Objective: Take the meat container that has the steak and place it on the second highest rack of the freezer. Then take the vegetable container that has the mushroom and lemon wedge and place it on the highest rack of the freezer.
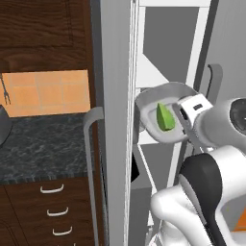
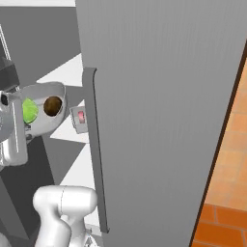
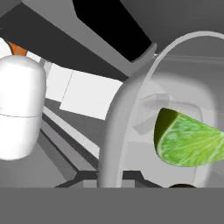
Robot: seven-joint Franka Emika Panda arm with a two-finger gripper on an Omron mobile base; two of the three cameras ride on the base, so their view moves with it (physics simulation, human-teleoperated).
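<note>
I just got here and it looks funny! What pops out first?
The bright green lemon wedge pops out, lying in a grey vegetable container that the robot's gripper holds up at the open freezer. A brown mushroom sits beside the wedge. Orange tiles glow on the wall to the left.

Arm links: glossy white, rounded, tube-like casings (image 1: 166, 206)
Joint band: dark, near-black curved strip running between the white shells in the left base view
Joint cap: dark round disc set in a pale grey housing (image 1: 239, 114)
Hand block: white, boxy, with a small dark slot marking on its face (image 1: 196, 106)
Hand side: flat light-grey plate, seen in the right base view (image 2: 13, 137)
Lower link: white rounded elbow shape (image 2: 65, 205)
</note>
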